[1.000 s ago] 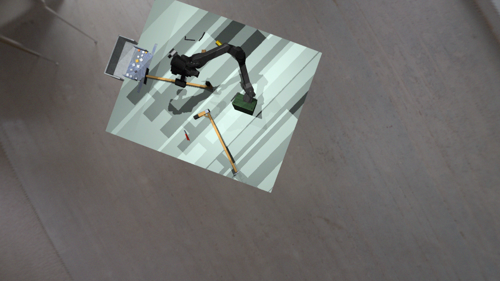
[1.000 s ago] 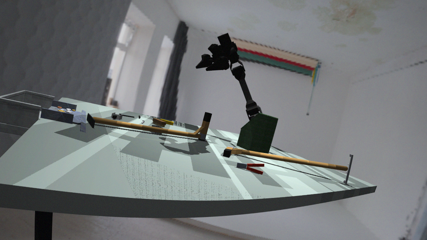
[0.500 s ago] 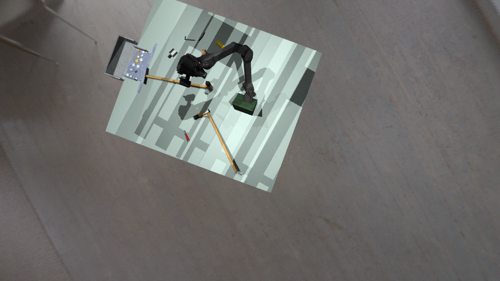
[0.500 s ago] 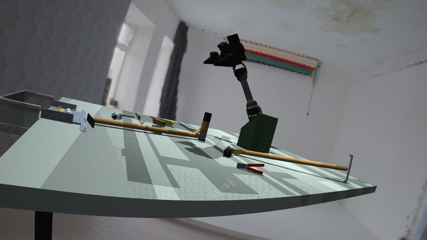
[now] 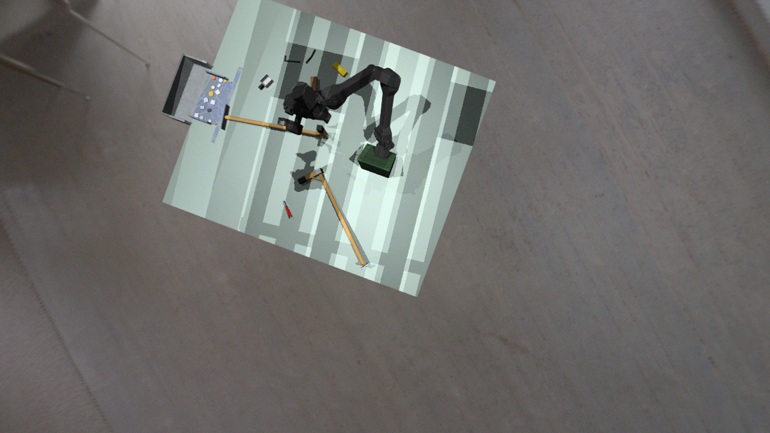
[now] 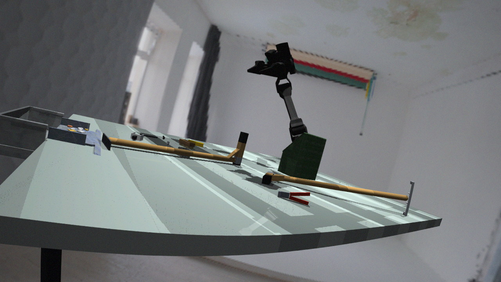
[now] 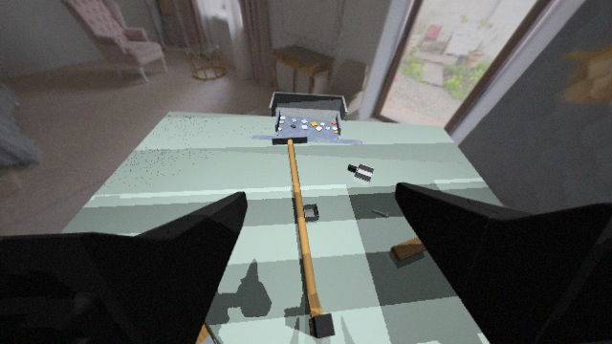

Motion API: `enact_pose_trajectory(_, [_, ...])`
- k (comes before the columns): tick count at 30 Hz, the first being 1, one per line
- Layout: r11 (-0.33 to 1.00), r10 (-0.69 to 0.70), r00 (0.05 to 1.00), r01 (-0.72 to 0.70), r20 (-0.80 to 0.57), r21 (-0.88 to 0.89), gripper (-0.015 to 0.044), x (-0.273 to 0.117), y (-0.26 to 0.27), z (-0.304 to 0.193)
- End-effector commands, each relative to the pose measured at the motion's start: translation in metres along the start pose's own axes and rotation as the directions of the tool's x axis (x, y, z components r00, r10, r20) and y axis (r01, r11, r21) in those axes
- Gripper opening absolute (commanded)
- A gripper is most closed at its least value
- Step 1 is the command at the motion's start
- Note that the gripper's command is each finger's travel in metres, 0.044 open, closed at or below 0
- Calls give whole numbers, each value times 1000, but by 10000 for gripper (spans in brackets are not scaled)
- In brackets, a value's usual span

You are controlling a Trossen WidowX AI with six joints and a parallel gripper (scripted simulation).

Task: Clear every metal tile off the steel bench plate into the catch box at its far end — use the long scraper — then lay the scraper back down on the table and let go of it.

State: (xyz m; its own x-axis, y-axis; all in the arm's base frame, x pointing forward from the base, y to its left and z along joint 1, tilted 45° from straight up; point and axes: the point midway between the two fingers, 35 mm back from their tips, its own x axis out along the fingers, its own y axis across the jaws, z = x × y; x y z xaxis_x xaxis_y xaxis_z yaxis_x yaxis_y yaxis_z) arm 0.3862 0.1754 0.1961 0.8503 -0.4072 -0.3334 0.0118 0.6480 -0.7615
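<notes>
The long scraper [image 5: 258, 123] [image 6: 150, 146] [image 7: 303, 239] lies on the table. Its black blade is at the near edge of the steel bench plate [image 5: 220, 104] [image 6: 93, 136] [image 7: 296, 134]; its black-capped grip [image 6: 242, 143] [image 7: 324, 325] stands up at the near end. Several small white, orange and dark metal tiles [image 5: 210, 93] [image 6: 71, 130] [image 7: 314, 124] lie on the plate. The grey catch box [image 5: 177, 87] [image 6: 22, 136] [image 7: 308, 101] is at the plate's far end; its floor is partly hidden. My gripper [image 6: 253, 67] [image 7: 320, 194] is open and empty, high above the scraper.
A second long-handled tool [image 5: 341, 218] [image 6: 343, 187] has a toothed metal head. Red-handled pliers [image 5: 287, 210] [image 6: 299, 194] lie near it. Beyond the scraper are a yellow block [image 5: 339, 68], a brown block [image 5: 313, 82] [image 7: 407, 248] and a grey-white part [image 5: 266, 81] [image 7: 363, 172]. A small square tray [image 7: 316, 212] adjoins the handle.
</notes>
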Motion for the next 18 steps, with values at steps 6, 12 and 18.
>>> enact_pose_trajectory(6, [1000, -6, 998, 5, 68, 10, 440, -26, -5, -5])
enact_pose_trajectory(12, [1000, -8, 994, 5, 111, 20, 440, -43, -8, -10])
enact_pose_trajectory(18, [999, -9, 988, 4, 152, 32, 440, -58, -11, -17])
